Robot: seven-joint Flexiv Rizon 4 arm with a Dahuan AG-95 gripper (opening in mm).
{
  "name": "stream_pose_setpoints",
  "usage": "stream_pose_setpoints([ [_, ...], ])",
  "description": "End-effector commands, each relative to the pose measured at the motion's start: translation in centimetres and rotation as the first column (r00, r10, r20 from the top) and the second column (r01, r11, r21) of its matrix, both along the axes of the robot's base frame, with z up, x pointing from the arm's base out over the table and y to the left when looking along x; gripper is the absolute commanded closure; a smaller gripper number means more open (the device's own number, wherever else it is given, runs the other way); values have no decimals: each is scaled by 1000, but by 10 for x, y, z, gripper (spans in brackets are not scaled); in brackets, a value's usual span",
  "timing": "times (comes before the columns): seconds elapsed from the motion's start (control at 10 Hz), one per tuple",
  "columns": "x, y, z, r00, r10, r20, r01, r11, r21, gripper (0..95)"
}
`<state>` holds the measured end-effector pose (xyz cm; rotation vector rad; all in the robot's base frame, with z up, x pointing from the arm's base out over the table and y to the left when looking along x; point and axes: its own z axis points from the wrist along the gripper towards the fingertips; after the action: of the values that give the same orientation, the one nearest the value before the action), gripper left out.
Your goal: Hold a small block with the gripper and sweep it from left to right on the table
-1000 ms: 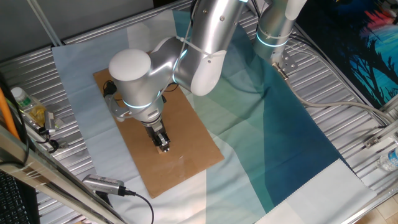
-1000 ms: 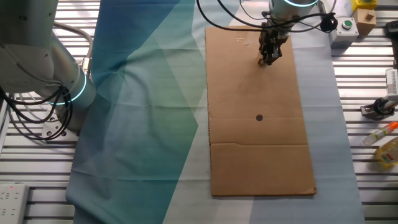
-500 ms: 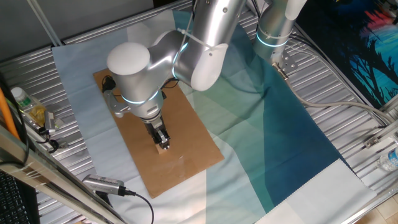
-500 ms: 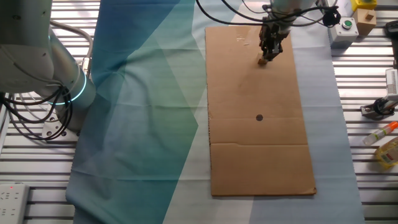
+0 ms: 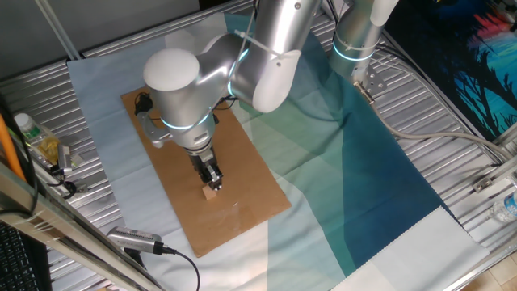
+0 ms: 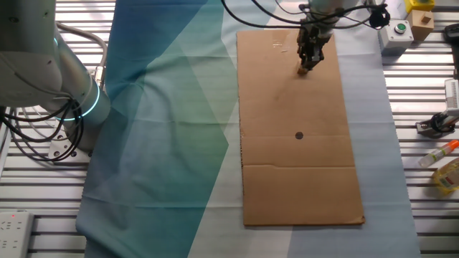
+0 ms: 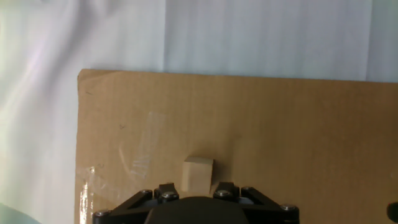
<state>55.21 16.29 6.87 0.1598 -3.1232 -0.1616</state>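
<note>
The small block (image 5: 212,192), a tiny light-tan cube, rests on the brown cardboard sheet (image 5: 242,174) on the table, near the sheet's end. It also shows in the other fixed view (image 6: 304,70). My gripper (image 5: 212,179) hangs straight above it, fingertips just over its top, jaws a block's width apart and gripping nothing. In the other fixed view the gripper (image 6: 309,59) is at the far end of the cardboard (image 6: 297,172). In the hand view the block (image 7: 198,174) stands just beyond the two fingertips (image 7: 166,190), and the gripper (image 7: 196,190) straddles its line.
A black dot (image 6: 299,135) marks the middle of the cardboard. Clear tape (image 7: 146,134) lies left of the block. An idle second arm (image 6: 43,72) stands at the side. Bottles and tools (image 6: 445,154) lie on the ribbed metal beside the pale cloth (image 6: 369,107).
My gripper has risen off the cardboard while the block stayed where it was. The block was partly hidden under the fingertips a second ago and now shows below them.
</note>
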Motion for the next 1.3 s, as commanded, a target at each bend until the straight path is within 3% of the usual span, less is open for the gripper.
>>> stream_pose_setpoints([
  [0.1,1,-4,3,1000,12,6,-12,1000,-19,570],
  [0.2,2,-7,5,1000,19,7,-18,1000,-24,570],
  [0.3,6,-20,13,999,39,6,-39,999,-28,760],
  [0.5,9,-30,19,999,53,4,-53,998,-31,760],
  [0.8,8,-54,46,997,82,-16,-82,996,-40,760],
  [0.9,8,-61,53,995,99,-20,-100,994,-53,950],
  [1.2,3,-76,72,992,118,-48,-121,991,-58,950],
  [1.3,-1,-86,83,989,133,-70,-138,988,-63,950],
])
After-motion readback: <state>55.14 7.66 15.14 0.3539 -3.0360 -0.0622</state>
